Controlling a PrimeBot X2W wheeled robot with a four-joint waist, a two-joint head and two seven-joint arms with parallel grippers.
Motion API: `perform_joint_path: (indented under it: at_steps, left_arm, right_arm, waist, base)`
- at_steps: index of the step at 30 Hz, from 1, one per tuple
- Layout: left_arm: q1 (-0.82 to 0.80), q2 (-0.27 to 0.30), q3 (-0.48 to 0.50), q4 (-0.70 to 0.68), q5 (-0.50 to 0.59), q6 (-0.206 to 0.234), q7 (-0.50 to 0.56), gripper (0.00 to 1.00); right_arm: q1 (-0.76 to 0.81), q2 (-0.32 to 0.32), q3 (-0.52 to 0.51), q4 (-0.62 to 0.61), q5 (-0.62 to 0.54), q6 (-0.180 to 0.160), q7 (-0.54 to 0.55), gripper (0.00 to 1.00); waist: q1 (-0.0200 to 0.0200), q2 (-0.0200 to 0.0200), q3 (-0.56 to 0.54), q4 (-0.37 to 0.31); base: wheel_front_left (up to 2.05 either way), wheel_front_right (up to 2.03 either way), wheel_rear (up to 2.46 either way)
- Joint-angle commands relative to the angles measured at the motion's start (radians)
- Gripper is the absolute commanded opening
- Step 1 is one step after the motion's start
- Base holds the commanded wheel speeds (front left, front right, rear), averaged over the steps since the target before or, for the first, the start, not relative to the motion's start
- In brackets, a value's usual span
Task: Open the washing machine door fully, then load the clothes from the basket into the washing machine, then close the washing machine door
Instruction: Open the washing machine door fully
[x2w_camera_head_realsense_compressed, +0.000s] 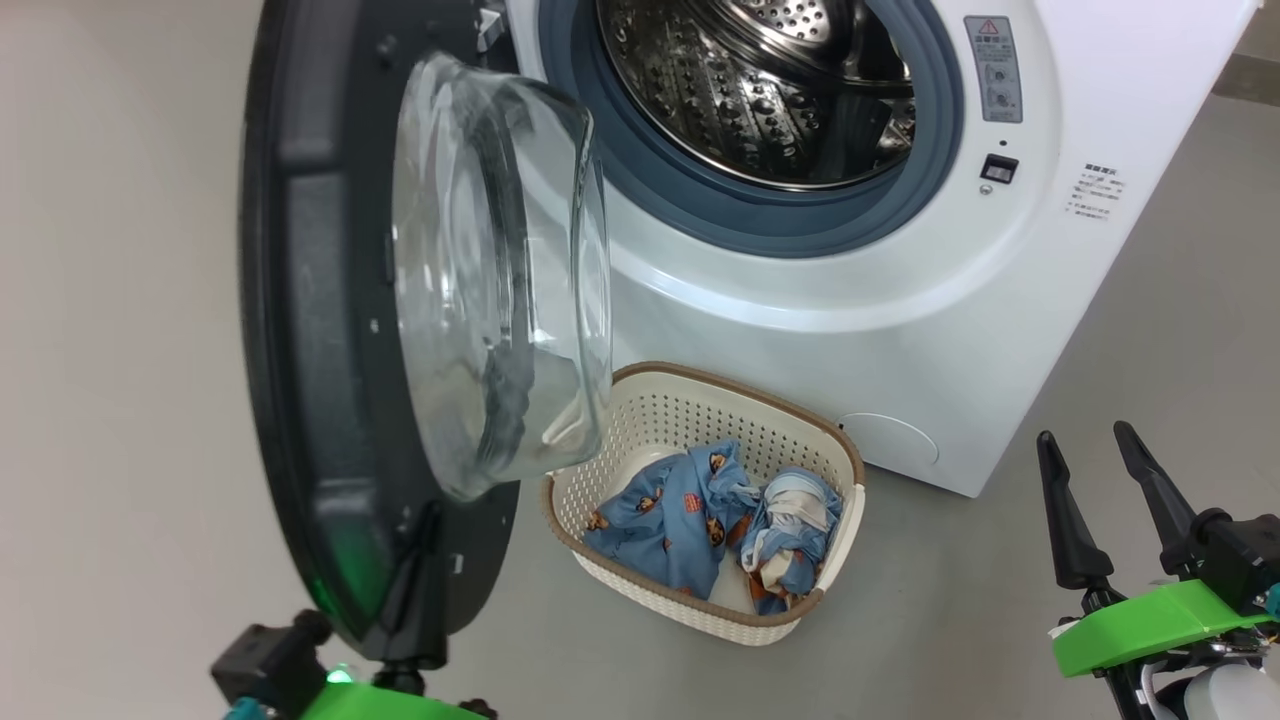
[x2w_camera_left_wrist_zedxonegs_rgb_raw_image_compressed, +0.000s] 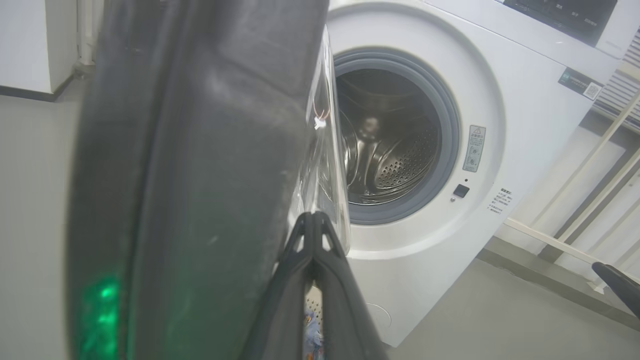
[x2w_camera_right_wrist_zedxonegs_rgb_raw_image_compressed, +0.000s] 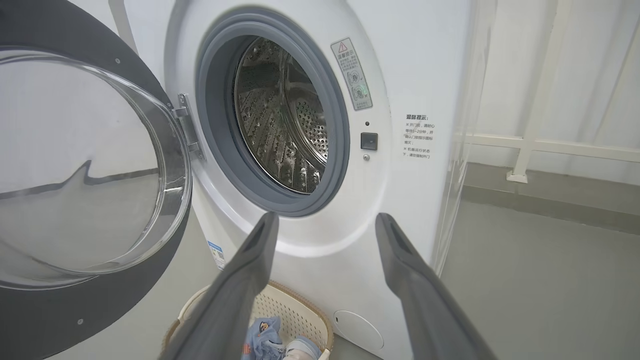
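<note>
Now we see the door (x2w_camera_head_realsense_compressed: 310, 300) swung open to the left of the washing machine (x2w_camera_head_realsense_compressed: 900, 330), with the steel drum (x2w_camera_head_realsense_compressed: 750, 90) showing. Our left gripper (x2w_camera_left_wrist_zedxonegs_rgb_raw_image_compressed: 312, 220) has its jaws pressed together, pinching nothing, and lies along the door's inner side near its lower edge. Our right gripper (x2w_camera_head_realsense_compressed: 1084, 432) hangs spread and empty, well apart. The clothes (x2w_camera_head_realsense_compressed: 690, 510) lie in the basket (x2w_camera_head_realsense_compressed: 740, 385) on the floor (x2w_camera_head_realsense_compressed: 1000, 600) before the machine.
</note>
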Motion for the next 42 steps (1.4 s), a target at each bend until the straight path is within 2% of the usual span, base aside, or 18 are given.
perform_joint_path:
  at_steps: [1, 11, 27, 34, 42]
  left_arm:
    - [-0.01, 0.028, 0.058, -0.028, -0.009, 0.016, -0.005, 0.0]
    - [-0.032, 0.093, 0.144, -0.002, -0.027, 0.044, -0.006, 0.0]
    - [-0.138, 0.176, 0.261, 0.141, -0.034, 0.046, -0.013, 0.0]
    - [-0.218, 0.189, 0.342, 0.231, -0.01, 0.034, -0.015, 0.0]
    - [-0.281, 0.175, 0.459, 0.295, 0.074, 0.008, -0.015, 0.0]
  right_arm:
    - [0.002, -0.013, 0.023, -0.027, -0.011, 0.005, -0.012, 1.0]
    - [0.018, -0.013, 0.026, -0.022, -0.003, 0.005, -0.012, 1.0]
    - [0.013, -0.029, 0.01, -0.025, -0.004, 0.005, -0.012, 1.0]
    - [-0.016, -0.049, 0.01, -0.023, -0.002, 0.005, -0.012, 1.0]
    - [-0.035, -0.073, 0.009, -0.026, -0.002, 0.005, -0.012, 1.0]
  waist:
    - [0.0, 0.0, -0.003, 0.005]
    - [0.0, 0.0, -0.008, 0.021]
    - [0.0, 0.0, 0.03, 0.03]
    - [0.0, 0.0, 0.072, 0.026]
    - [0.0, 0.0, 0.111, 0.016]
  base:
    - [0.0, 0.0, 0.0]
    - [0.0, 0.0, 0.0]
    - [0.0, 0.0, 0.0]
    - [0.0, 0.0, 0.0]
    - [0.0, 0.0, 0.0]
